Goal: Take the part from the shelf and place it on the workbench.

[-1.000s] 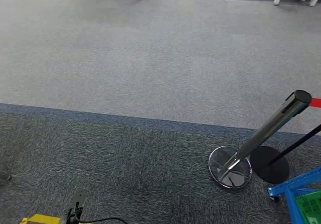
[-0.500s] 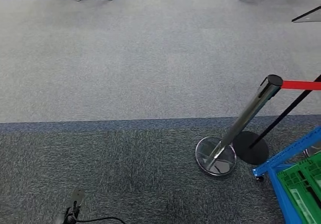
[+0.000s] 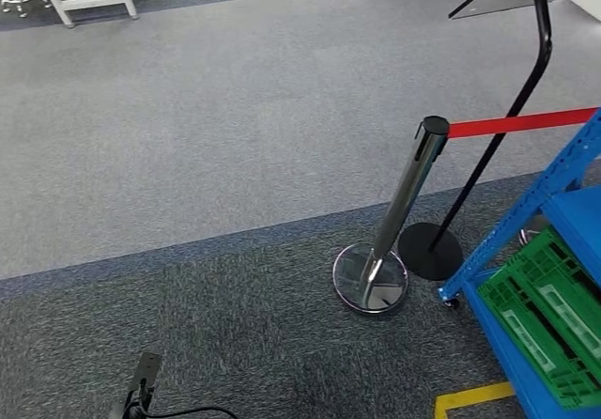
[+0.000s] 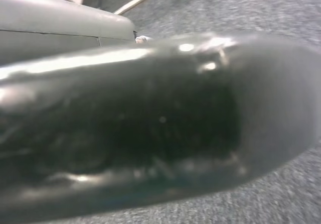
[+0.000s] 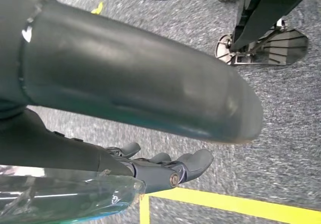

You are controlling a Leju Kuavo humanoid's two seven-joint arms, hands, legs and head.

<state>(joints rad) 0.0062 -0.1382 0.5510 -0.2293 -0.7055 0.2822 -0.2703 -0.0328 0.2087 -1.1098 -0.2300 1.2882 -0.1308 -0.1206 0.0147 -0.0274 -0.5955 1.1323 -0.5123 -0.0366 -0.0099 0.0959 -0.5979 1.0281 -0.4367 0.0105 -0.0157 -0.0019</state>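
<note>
A blue shelf (image 3: 542, 196) stands at the right edge of the head view, with a green crate (image 3: 553, 318) on its low tier. I cannot make out a part on it. My right hand (image 5: 125, 93) hangs over the carpet; its thick thumb is apart from the stretched-out dark fingers (image 5: 178, 166) and nothing lies between them. A clear plastic sheet (image 5: 68, 199) shows near the wrist. In the left wrist view my left hand (image 4: 151, 118) shows as a blurred dark thumb that hides the fingers.
A chrome stanchion (image 3: 406, 203) on a round base carries a red belt (image 3: 521, 122) toward the shelf. A black sign stand (image 3: 496, 147) rises just behind it. Yellow floor tape (image 3: 471, 397) lies by the shelf's corner. White table legs (image 3: 84, 1) stand far back left.
The whole picture has shifted left as the camera turned right. More of the blue shelf and green crate is in view now, and the yellow tape has appeared.
</note>
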